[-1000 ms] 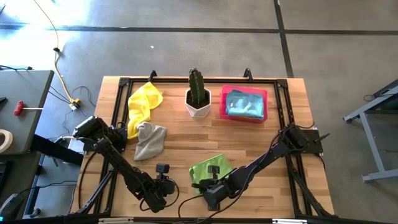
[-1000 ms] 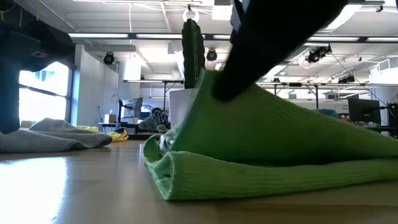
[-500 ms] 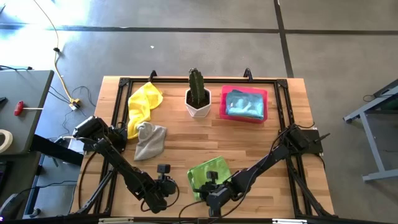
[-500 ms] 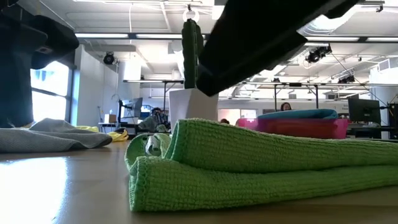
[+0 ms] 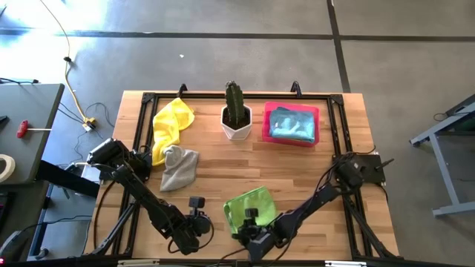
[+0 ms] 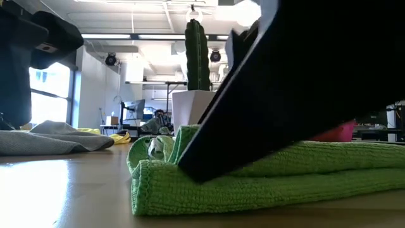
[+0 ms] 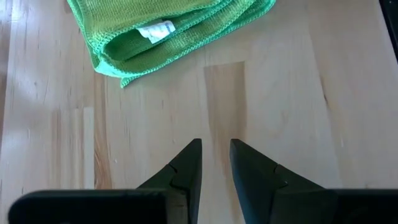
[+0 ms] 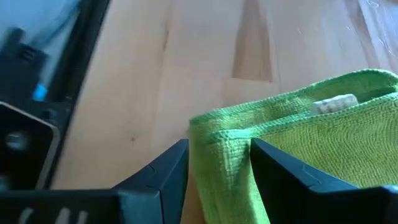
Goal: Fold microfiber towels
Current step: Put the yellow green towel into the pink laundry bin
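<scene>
Green towel (image 5: 249, 206), grey towel (image 5: 178, 167), yellow towel (image 5: 172, 122), one each.

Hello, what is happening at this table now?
The robot is folding microfiber towels. The right gripper has its open fingers at the corner of the folded green towel near the table's front edge. The left gripper waits beside it, holding nothing. Yellow and grey towels lie unfolded.

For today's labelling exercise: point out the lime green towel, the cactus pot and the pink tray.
lime green towel (image 5: 249, 205), high view, middle of the folded cloth.
cactus pot (image 5: 236, 127), high view, white front wall.
pink tray (image 5: 266, 126), high view, its left rim.
</scene>
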